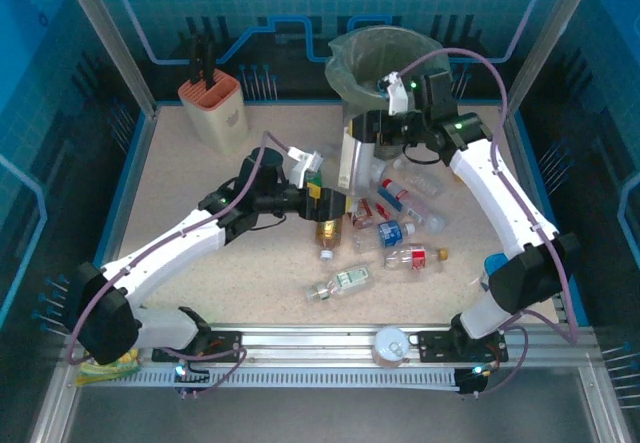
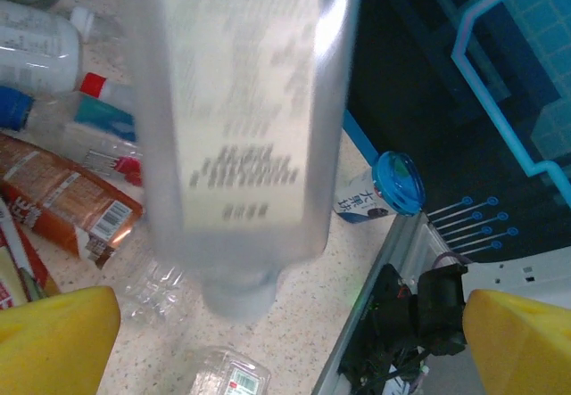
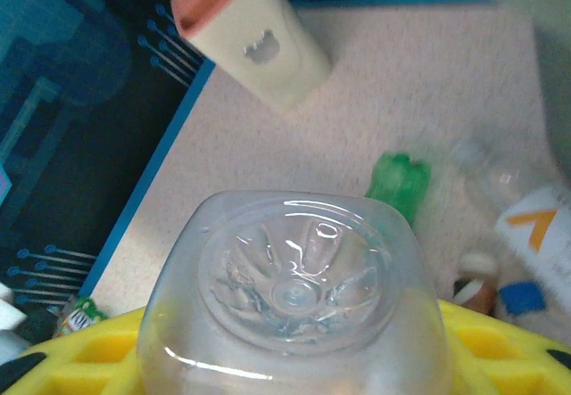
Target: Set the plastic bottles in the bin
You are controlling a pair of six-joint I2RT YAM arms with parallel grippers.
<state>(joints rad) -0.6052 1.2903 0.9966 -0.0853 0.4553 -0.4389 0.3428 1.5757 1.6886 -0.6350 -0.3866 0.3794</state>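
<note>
Here right pincer (image 3: 294,359) grips clear bottle (image 3: 294,279); left pincer (image 2: 285,346) wide open.

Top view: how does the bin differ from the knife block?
The bin is round and bag-lined; the knife block is boxy, cream with a peach top. The bin is bigger and open-mouthed; the knife block has black handles sticking out. Both stand upright at the back.

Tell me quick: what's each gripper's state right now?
Left gripper: open, fingers clear of the bottle.
Right gripper: closed on the large clear bottle.
</note>
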